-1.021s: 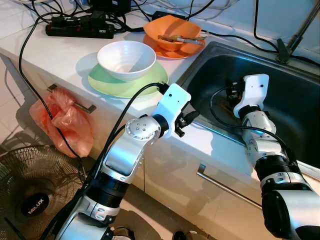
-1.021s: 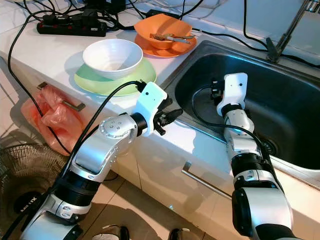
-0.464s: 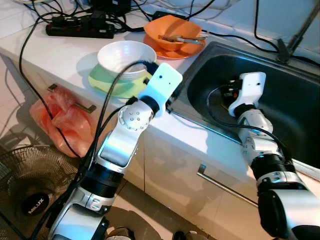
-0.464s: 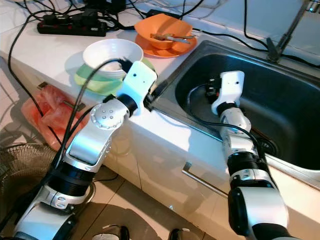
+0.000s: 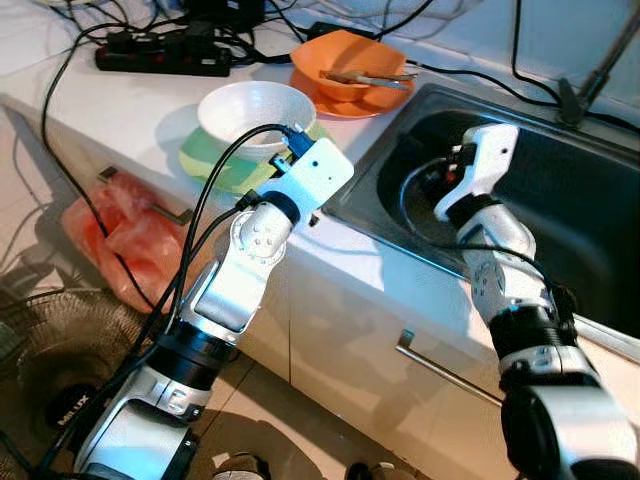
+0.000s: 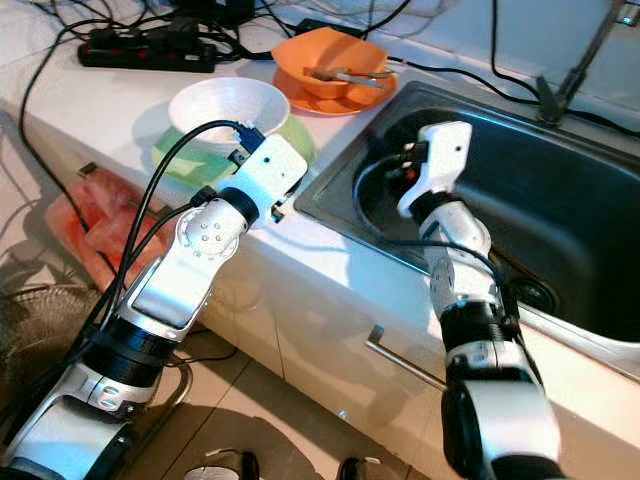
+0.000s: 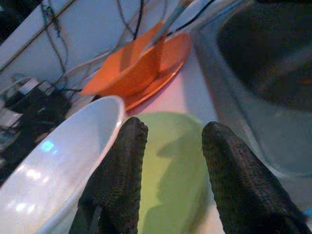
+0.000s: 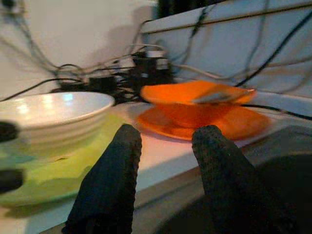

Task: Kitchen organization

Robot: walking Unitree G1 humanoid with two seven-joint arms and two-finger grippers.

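Left eye view: the left gripper [image 5: 300,150] sits at the near rim of the green plate [image 5: 205,160], with the white bowl [image 5: 256,108] stacked on it at 11 o'clock; my worry is that a pinch on the plate alone would tip the bowl, or that the trailing cable would drag across it; the elbow is bent, forearm rising to the counter edge.

Right eye view: the right gripper [image 6: 408,160] hangs over the sink [image 6: 600,200], wrist cocked toward the orange bowl [image 6: 325,60] at 10 o'clock.

Left wrist view: fingers [image 7: 119,180] parted and empty, the bowl's wall touching or just beside one; the plate lies between them.

Right wrist view: fingers [image 8: 109,187] spread, holding nothing, aimed at the orange bowl; a swing could clip the sink's rim.
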